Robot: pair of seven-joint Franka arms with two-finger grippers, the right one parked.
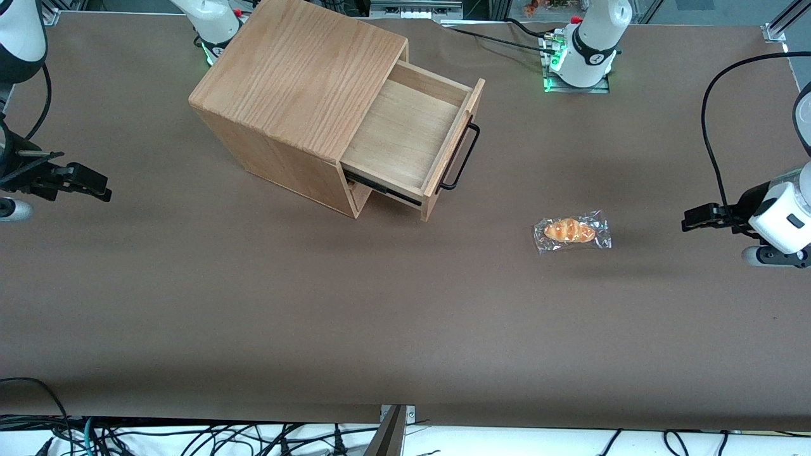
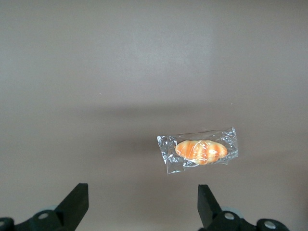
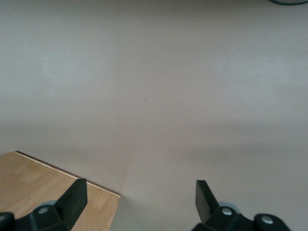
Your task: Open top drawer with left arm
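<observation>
front view: top drawer stands pulled well out of the wooden cabinet, its pale tray bare and showing, its black bar handle facing the working arm's end of the table. judged from this, the opening looks done or close to it. the cabinet sits angled on the brown table, presumably so the drawer front faces the working arm. a wrapped bread roll lies on the table nearer the camera than the drawer and toward the working arm's end, well apart from the handle. the left arm sits at the table's edge with its gripper held off the table, well apart from the handle and touching nothing; a parked, pulled-back pose by the look of it.

left wrist view: the gripper's two fingers are spread wide with nothing between them. the roll in its clear wrapper lies on bare table below, clear of both fingers.

right wrist view: a corner of the cabinet top and plain table.
</observation>
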